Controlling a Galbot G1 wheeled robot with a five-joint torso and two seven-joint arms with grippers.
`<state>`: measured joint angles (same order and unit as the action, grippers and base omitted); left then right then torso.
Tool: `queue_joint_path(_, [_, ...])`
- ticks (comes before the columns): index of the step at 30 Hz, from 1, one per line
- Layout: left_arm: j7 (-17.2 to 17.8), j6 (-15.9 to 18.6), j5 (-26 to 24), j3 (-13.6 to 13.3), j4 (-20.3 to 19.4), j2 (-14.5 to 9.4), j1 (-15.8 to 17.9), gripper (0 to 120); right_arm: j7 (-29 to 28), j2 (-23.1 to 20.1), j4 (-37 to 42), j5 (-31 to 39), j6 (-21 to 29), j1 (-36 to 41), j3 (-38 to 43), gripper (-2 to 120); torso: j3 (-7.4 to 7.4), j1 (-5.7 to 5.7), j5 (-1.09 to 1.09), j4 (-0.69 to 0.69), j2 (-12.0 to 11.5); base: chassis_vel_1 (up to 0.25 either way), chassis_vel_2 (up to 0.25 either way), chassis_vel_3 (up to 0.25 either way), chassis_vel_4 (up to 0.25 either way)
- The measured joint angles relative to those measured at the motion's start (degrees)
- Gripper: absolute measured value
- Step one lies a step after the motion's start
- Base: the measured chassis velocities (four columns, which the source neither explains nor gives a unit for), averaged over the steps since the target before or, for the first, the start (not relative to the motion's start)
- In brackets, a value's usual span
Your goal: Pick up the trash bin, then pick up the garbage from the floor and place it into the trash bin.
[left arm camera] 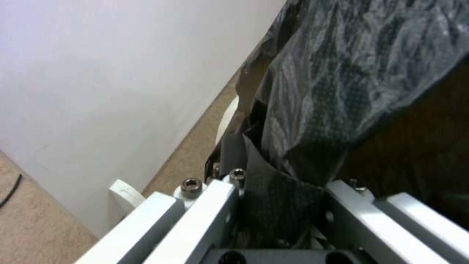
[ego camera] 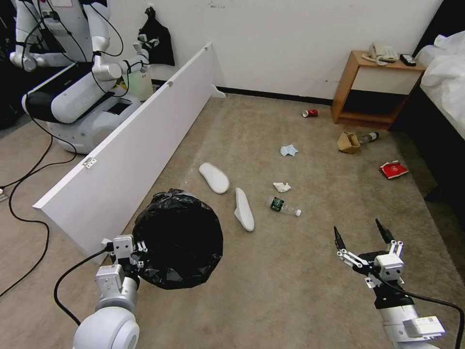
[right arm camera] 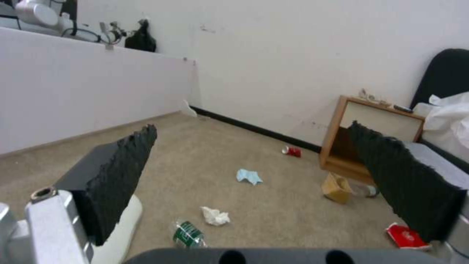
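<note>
Left gripper (ego camera: 138, 252) clamps trash bin (ego camera: 178, 240) rim — right gripper (ego camera: 362, 235) spread wide above beige carpet (ego camera: 271, 291).

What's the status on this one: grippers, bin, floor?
Left gripper shut on bin rim, bin held. Right gripper open, empty, above carpet. Slippers, bottle, tissue on floor. Nothing in the way.

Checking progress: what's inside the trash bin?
The trash bin, held by the left gripper, shows only crinkly black garbage bag; its contents can't be seen.
</note>
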<state>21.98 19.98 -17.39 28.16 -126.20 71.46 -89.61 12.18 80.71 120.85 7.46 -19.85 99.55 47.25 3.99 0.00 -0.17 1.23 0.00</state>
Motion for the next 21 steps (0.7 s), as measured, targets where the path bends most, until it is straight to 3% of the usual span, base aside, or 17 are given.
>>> queue_joint_path(21, [0.5,-0.6,-0.6,-0.2,0.3,0.0,0.3,1,0.5,0.1,0.9,-0.1,0.3,0.9,0.4,100,0.0,0.0,0.0,0.0,0.0,0.0,0.0,0.0,0.0])
